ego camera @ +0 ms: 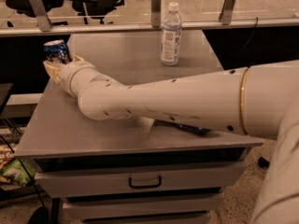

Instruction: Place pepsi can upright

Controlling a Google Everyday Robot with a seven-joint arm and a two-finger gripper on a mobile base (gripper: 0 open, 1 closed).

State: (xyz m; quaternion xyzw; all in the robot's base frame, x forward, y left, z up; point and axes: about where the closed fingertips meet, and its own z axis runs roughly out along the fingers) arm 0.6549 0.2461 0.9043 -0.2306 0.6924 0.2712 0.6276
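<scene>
The pepsi can (pixel 56 51) is dark blue with white markings and a silver top. It stands upright at the far left edge of the grey table (pixel 56 125). My gripper (pixel 57 64) is at the end of the long white arm that reaches across the table from the right. Its cream fingers (pixel 50 69) are closed around the can's lower half, which they hide. I cannot tell whether the can's base touches the table.
A clear water bottle (pixel 171 34) with a white cap stands at the back middle of the table. A dark blue snack bag (pixel 190 129) lies under my arm near the front edge. The cabinet has drawers (pixel 145 182) below. Chairs stand behind a glass rail.
</scene>
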